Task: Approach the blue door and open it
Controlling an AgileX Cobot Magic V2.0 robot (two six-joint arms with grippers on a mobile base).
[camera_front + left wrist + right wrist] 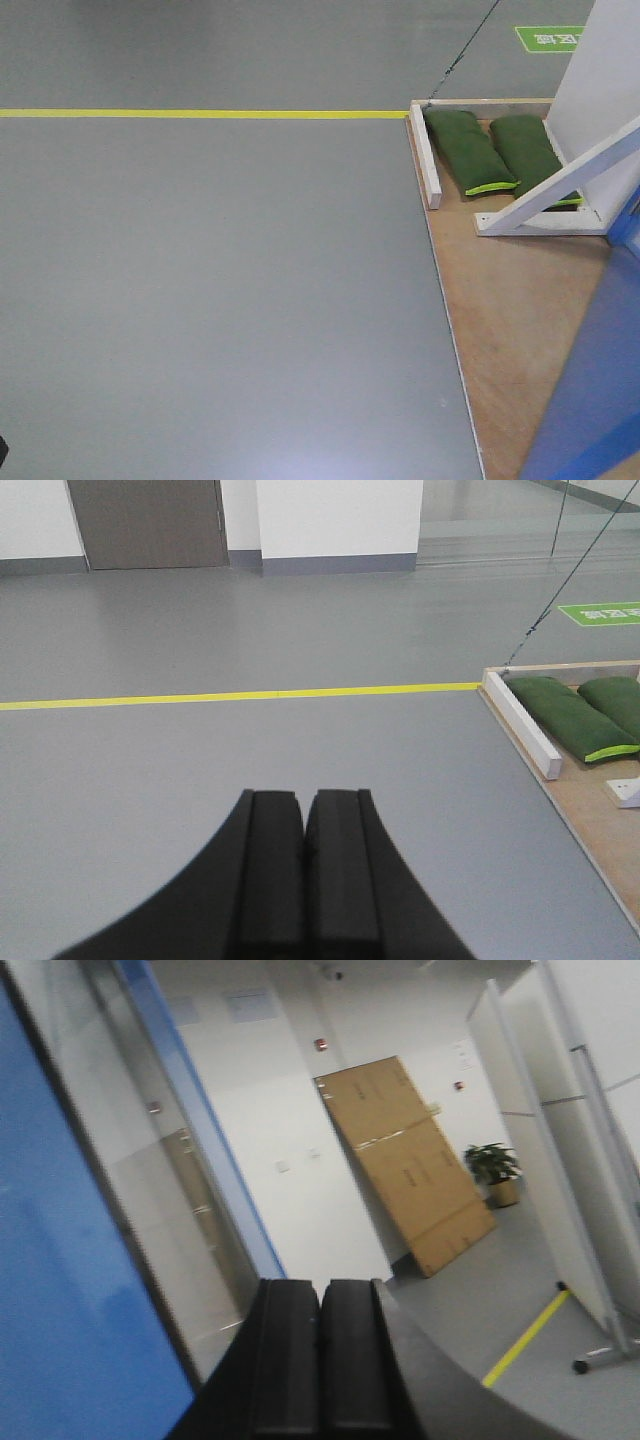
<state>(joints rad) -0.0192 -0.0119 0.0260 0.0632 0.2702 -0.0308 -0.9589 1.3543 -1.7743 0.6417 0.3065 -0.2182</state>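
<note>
The blue door fills the front view's lower right corner above its wooden base and looms just left of the right hand. That hand and the left hand are both pressed together, empty. The approach looks near done. Next, the unseen handle must be found and the fingers parted.
</note>
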